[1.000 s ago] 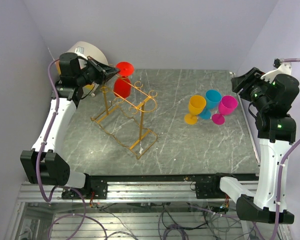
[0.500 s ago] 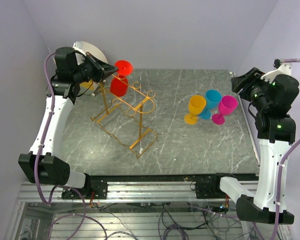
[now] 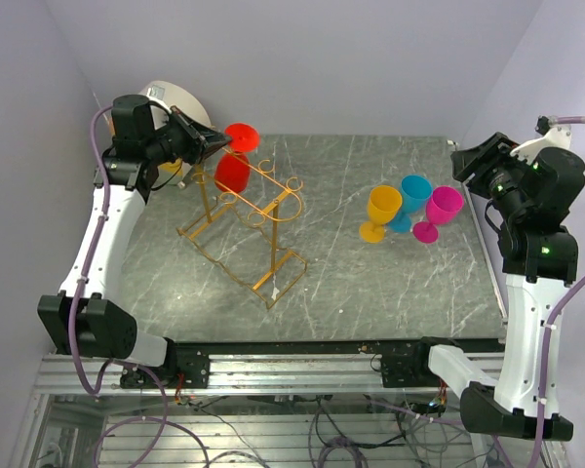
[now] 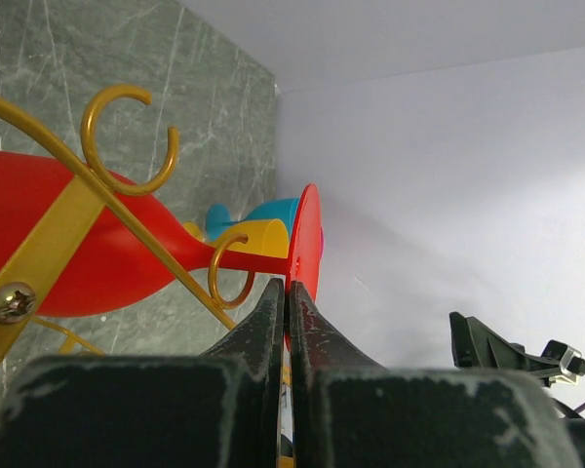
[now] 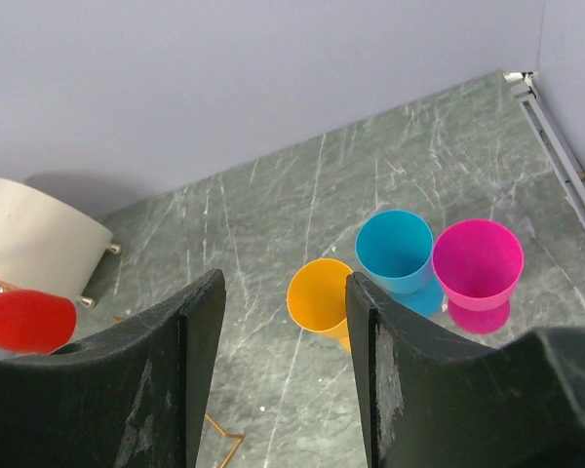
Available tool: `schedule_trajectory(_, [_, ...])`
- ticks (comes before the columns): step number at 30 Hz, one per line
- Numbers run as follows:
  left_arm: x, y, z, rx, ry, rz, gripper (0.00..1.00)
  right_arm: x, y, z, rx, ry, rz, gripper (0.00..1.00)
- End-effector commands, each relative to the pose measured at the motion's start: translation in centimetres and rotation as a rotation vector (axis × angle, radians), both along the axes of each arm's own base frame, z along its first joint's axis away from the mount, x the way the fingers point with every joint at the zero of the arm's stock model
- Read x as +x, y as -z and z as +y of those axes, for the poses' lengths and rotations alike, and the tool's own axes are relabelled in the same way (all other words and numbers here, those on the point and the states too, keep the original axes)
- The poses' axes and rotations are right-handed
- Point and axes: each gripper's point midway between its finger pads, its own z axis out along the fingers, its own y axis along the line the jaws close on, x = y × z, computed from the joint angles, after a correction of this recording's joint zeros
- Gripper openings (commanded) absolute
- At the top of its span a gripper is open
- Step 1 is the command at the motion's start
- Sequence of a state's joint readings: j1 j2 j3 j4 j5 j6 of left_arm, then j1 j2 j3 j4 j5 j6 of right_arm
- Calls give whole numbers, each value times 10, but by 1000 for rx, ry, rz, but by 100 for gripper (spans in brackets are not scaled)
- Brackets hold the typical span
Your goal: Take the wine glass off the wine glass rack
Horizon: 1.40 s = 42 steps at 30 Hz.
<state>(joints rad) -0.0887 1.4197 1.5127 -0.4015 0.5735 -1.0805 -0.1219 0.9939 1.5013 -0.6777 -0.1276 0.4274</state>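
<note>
Where rack stands, marbled table — lilac walls

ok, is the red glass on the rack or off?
On, barely: the wine glass stem lies between the curled end loops of the rack; the left tool pinches its foot.

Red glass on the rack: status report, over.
Left gripper shut on red wine glass foot; right gripper open, far right. Glass inverted, stem between curled rail ends of rack, not yet off. Cream drum close behind.
</note>
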Motion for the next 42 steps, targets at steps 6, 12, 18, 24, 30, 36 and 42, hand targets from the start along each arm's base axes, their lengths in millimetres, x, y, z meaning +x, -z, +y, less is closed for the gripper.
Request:
schedule_trajectory(6, [5,-2,-3,-9,20,-13,7,-1,-8,4,2,-14,-39,52])
schedule_trajectory(12, [9,-1,-5,-15,21,-9,7,-3,-11,5,4,-18,-45,52])
schedule_trajectory(18, [12,-5,-11,-44,25,-24,7,-4,-10,7,9,-26,-46,52])
schedule_trajectory(24, [15,-12,-18,-48,32,-34,7,-5,-12,7,8,-27,-52,52])
schedule_trajectory(30, [19,-20,-22,-74,35,-51,7,-6,-11,8,13,-32,-57,52])
schedule_trajectory(36, [14,-71,-38,-263,101,-245,7,-3,-8,17,20,-86,-56,52])
schedule_trajectory(42, [-13,-123,-61,-372,230,-436,7,-3,-18,51,35,-297,-106,53])
